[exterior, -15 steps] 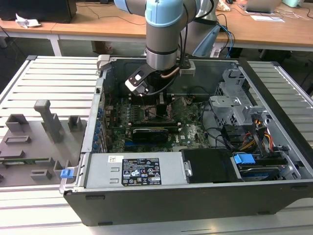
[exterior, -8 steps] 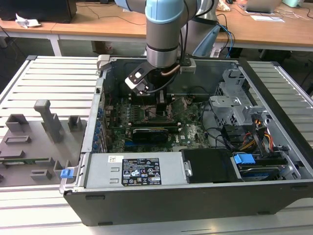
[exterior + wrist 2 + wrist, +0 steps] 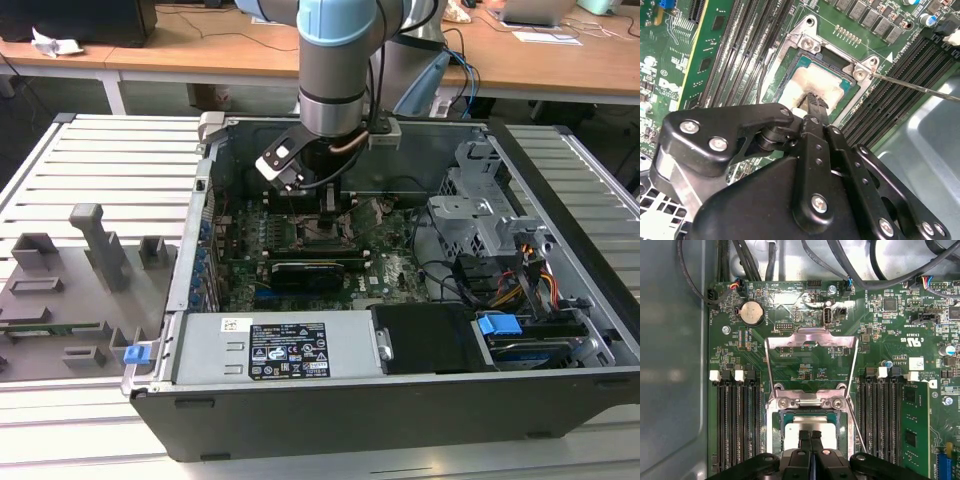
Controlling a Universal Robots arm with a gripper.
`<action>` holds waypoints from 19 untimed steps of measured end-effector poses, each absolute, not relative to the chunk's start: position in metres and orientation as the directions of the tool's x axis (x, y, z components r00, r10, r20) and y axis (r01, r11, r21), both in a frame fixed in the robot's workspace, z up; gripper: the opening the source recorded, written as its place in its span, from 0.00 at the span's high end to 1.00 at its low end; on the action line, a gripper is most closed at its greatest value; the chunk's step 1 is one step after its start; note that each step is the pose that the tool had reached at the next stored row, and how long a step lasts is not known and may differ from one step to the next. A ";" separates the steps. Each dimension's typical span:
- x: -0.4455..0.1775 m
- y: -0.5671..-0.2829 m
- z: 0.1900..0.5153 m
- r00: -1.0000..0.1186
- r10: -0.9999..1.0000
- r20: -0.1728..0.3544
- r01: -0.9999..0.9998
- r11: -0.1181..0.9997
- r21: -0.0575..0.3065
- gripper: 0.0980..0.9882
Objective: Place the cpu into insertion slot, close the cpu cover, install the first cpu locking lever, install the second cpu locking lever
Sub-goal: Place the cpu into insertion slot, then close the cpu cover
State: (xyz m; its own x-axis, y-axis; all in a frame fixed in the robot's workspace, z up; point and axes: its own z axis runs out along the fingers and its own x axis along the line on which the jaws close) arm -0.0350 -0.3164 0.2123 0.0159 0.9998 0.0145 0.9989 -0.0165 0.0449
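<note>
Small square cpu [image 3: 816, 82] with silvery-grey top, smeared with dry whitish paste, thin teal edge around it. Lies flat inside the slot [image 3: 785, 60], within its metal rim, on the green board [image 3: 730, 360]. Cover [image 3: 790, 341] not closed: stands raised on its hinge at one side of the slot in the first wrist view, thin metal frame with the board seen through its square window. Thin wire lever [image 3: 915, 88] free, slanting away from one corner of the slot over the memory slots [image 3: 885, 102]. Gripper [image 3: 810, 436] directly above the cpu, jaws pressed together with nothing between, tips at or just over the pasted top; cannot tell if touching. In the exterior view, open case [image 3: 330, 410] lying on a slatted table [image 3: 100, 150], holding the board, a black card [image 3: 310, 272], a grey power supply [image 3: 210, 350] along the near wall and a metal drive cage [image 3: 480, 210] at the exterior view's right. One green memory module [image 3: 912, 430] seated among the memory slots. Grey tray [image 3: 50, 310] with fixture blocks outside the case, at the exterior view's left.
</note>
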 end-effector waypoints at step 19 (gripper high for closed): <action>-0.035 -0.316 0.220 0.016 1.000 0.014 0.999 -0.017 0.045 0.99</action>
State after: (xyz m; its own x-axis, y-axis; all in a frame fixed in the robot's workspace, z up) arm -0.0350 -0.3164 0.2198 0.0160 0.9998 0.0144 0.9989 -0.0166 0.0448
